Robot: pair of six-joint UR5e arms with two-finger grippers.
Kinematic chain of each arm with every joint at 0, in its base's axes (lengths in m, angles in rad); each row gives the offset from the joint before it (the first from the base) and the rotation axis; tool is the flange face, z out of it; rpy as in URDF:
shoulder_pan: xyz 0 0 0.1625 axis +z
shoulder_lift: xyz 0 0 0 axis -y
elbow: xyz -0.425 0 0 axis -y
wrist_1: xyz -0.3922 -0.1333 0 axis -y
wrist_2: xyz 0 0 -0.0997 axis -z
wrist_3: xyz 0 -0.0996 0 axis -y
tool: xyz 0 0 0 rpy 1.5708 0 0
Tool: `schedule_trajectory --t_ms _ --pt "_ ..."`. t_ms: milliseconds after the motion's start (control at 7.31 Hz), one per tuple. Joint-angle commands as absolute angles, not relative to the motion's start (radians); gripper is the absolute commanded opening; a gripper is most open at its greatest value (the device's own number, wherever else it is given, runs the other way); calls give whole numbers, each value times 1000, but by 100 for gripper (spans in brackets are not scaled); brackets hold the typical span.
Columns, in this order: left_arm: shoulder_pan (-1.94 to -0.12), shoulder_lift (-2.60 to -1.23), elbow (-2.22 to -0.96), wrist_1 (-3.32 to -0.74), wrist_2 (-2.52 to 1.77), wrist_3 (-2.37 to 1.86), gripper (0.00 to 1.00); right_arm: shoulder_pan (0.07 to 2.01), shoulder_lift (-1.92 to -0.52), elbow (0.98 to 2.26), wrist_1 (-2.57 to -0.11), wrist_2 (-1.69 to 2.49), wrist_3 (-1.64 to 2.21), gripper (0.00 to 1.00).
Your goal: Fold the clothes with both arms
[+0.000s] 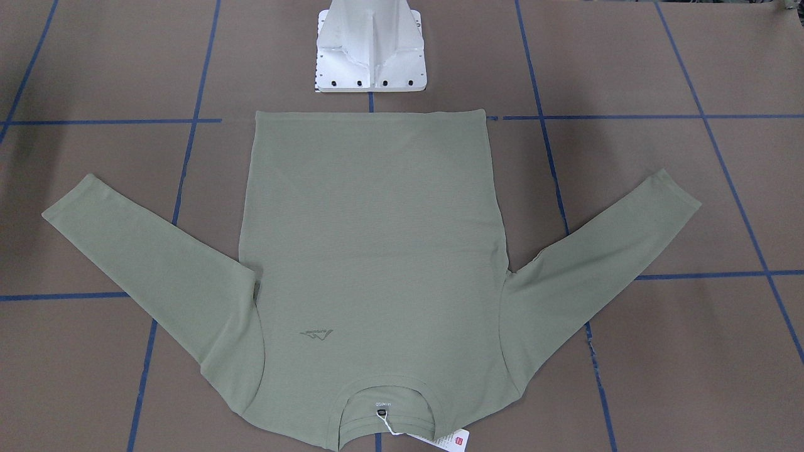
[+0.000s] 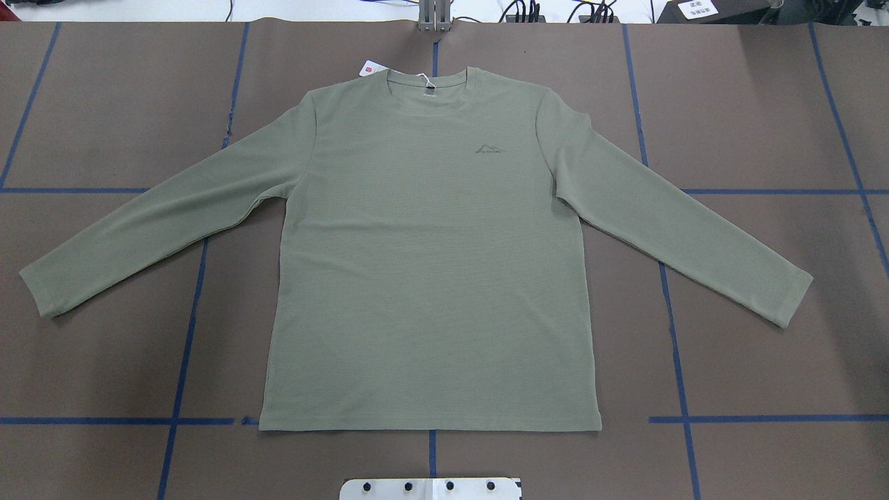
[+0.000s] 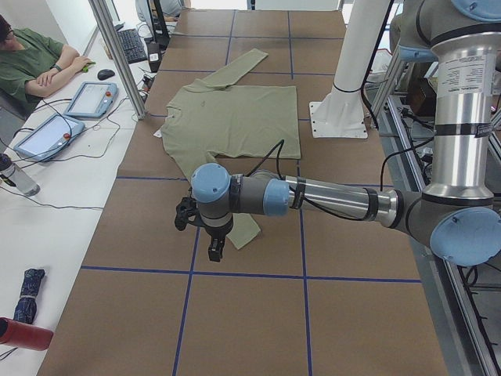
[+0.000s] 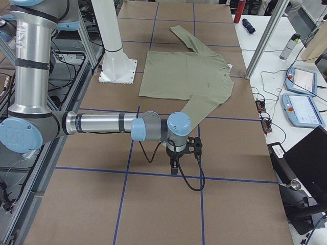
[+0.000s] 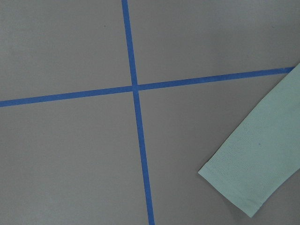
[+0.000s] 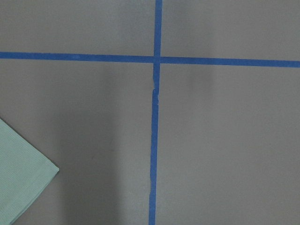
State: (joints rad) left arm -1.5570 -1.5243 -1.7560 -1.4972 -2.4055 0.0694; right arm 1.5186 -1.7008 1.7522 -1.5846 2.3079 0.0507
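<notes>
Overhead exterior view: a brown tabletop (image 2: 764,104) gridded with blue tape (image 2: 764,419) carries the sage-green shirt (image 2: 430,264), spread flat and face-up, with its collar at 12 o'clock, hem at 6 and sleeves angled toward 8 and 4. The left arm (image 3: 337,200) and right arm (image 4: 102,123) reach out well above the table's ends. The left claw (image 3: 214,249) hangs just beside one cuff (image 5: 253,173), at 4 o'clock in its wrist view. The right claw (image 4: 174,166) has the opposite cuff (image 6: 23,173) at 8 o'clock. Whether either claw is wide or narrow cannot be told. A white hang tag (image 2: 370,68) lies at the collar's 10 o'clock.
</notes>
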Motion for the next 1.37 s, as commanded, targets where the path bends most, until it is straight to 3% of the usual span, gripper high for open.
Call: schedule_trajectory --t_ms 0,274,684,957,1231 --pt "-1557 -1525 -1758 -1521 -2413 69 100 1519 -1701 1756 -1585 2307 51 100" --pt "-1557 -1525 -1755 -1537 -2413 77 100 1517 -1700 1755 -1513 2306 46 100" --pt "-1559 -1514 -1786 -1797 -2387 71 100 1514 -1695 1759 -1228 2298 61 100" --pt "-1560 -1595 -1741 -1982 -2349 63 100 1516 -1684 1747 -1132 2302 128 100" --pt "-1563 -1552 -1733 -2039 -2355 69 100 1509 -1745 1728 -907 2289 156 100"
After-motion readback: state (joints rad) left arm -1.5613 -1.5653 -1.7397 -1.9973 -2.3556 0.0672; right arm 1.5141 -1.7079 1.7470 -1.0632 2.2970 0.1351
